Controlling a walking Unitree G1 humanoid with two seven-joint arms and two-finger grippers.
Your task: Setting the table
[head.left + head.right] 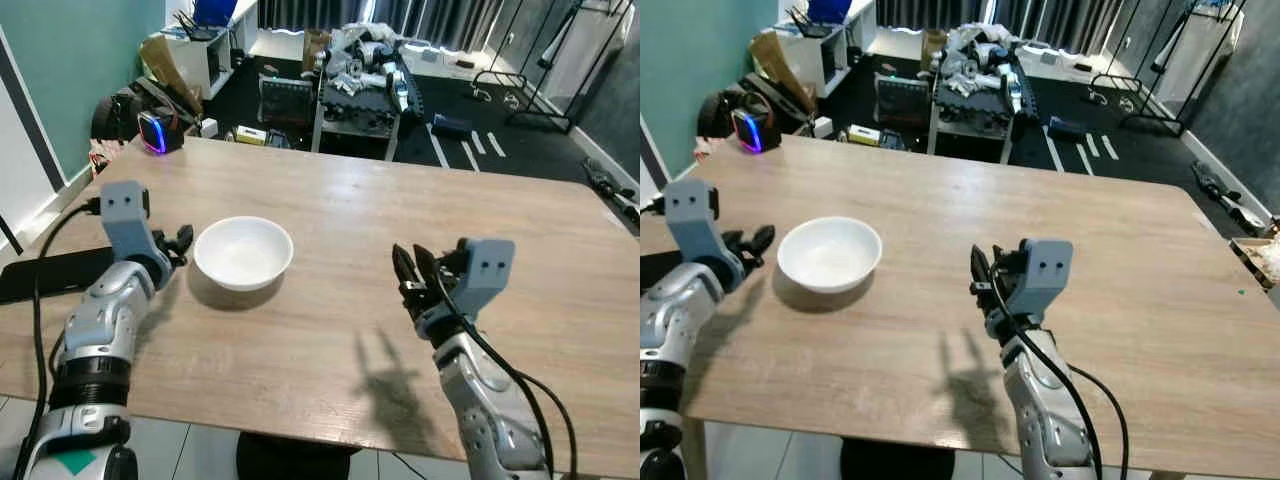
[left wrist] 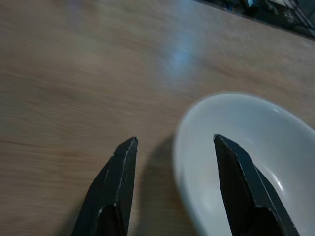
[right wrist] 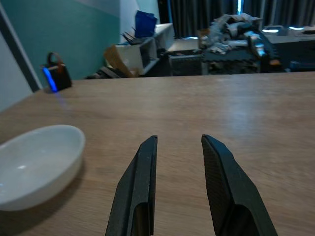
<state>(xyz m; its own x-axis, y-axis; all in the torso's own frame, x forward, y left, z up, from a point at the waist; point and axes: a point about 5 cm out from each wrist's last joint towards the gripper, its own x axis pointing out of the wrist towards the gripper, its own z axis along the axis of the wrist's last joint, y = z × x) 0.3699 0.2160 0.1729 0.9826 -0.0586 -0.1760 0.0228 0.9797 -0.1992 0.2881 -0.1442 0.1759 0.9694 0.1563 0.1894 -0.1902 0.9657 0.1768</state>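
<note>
A white empty bowl (image 1: 243,252) stands on the wooden table (image 1: 330,210), left of centre. My left gripper (image 1: 182,241) hovers low just beside the bowl's left side, open. In the left wrist view its two fingers (image 2: 110,191) spread wide, and the bowl's rim (image 2: 183,162) lies in line with the gap between them; I cannot tell whether they touch it. My right gripper (image 1: 408,262) is raised over the table to the right of the bowl, open and holding nothing. In the right wrist view (image 3: 177,140) the bowl (image 3: 34,162) sits off to one side.
A flat black device (image 1: 50,272) lies at the table's left edge. A dark object with a glowing blue ring (image 1: 158,132) stands at the far left corner. Beyond the table are a cluttered cart (image 1: 365,85) and boxes on the floor.
</note>
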